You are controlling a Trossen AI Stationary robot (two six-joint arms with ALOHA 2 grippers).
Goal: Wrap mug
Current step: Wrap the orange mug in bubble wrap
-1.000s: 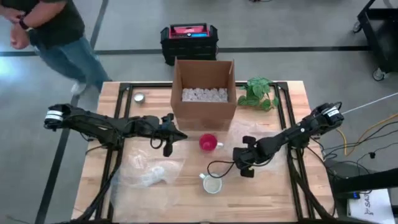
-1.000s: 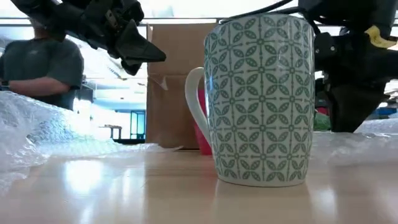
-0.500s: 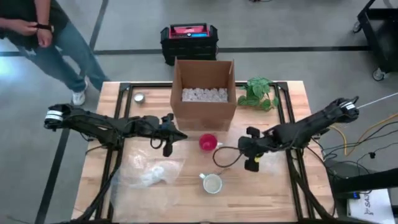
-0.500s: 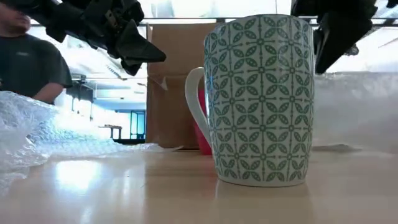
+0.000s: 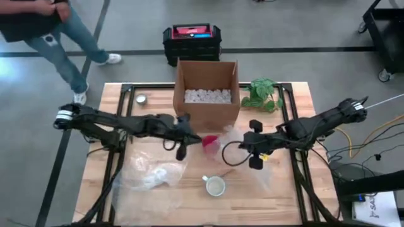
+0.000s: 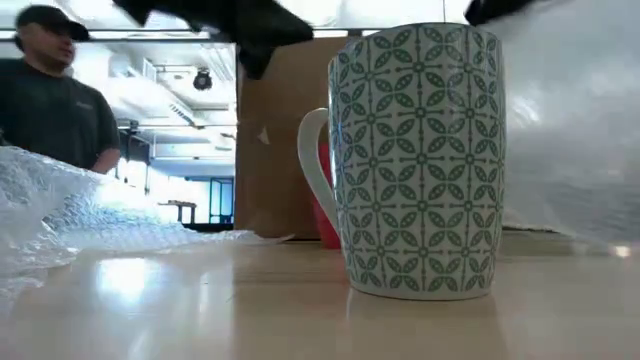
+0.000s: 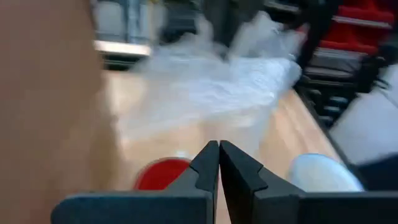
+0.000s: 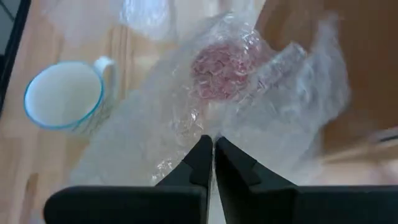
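Right gripper (image 8: 213, 144): clamped on the bubble wrap (image 8: 249, 106), frame centre.
Left gripper (image 7: 219, 149): clenched empty beside the red mug (image 5: 210, 144).

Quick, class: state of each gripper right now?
Left gripper: shut, holding nothing, above the red mug.
Right gripper: shut on the bubble wrap.

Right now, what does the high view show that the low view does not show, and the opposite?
Only the high view shows the black and red case on the floor, the plant, the small tin and the white filler in the cardboard box. Only the low view shows the green leaf pattern on the patterned mug and its handle from the side. Both show that mug, the box, the red mug, bubble wrap and a person.
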